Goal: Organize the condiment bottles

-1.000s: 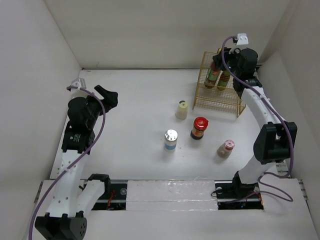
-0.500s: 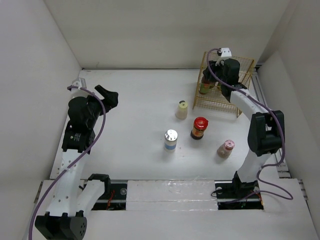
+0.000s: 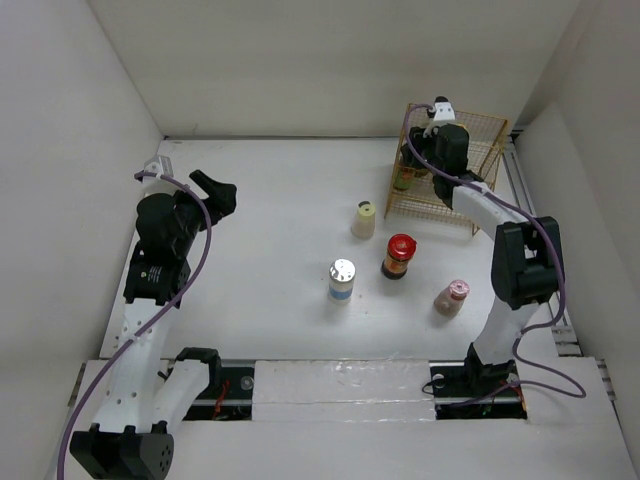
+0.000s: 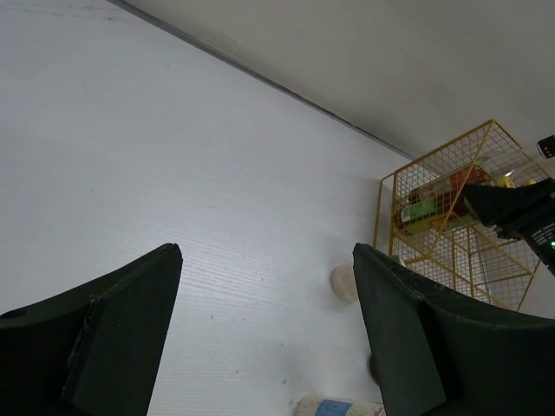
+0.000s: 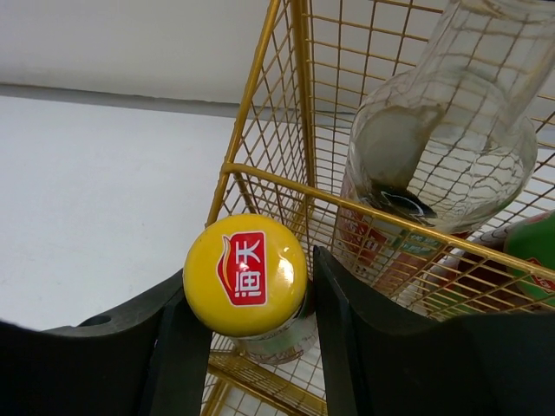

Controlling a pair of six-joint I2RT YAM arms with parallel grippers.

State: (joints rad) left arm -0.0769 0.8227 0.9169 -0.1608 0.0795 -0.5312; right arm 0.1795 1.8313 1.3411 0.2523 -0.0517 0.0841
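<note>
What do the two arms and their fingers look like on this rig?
Both the left arm and right arm have white links with black joint housings. A purple cable runs along each, and a small white camera mount sits at the wrist. The left gripper and right gripper carry broad, flat, matte black fingers. No markings are legible.

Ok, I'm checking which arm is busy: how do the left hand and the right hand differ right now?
The left hand is open and holds nothing; the right hand is partly open around a yellow-capped bottle. The left hand hangs over the table on its left side, away from the bottles; the right hand is at the yellow wire rack. Both have dark fingers.
</note>
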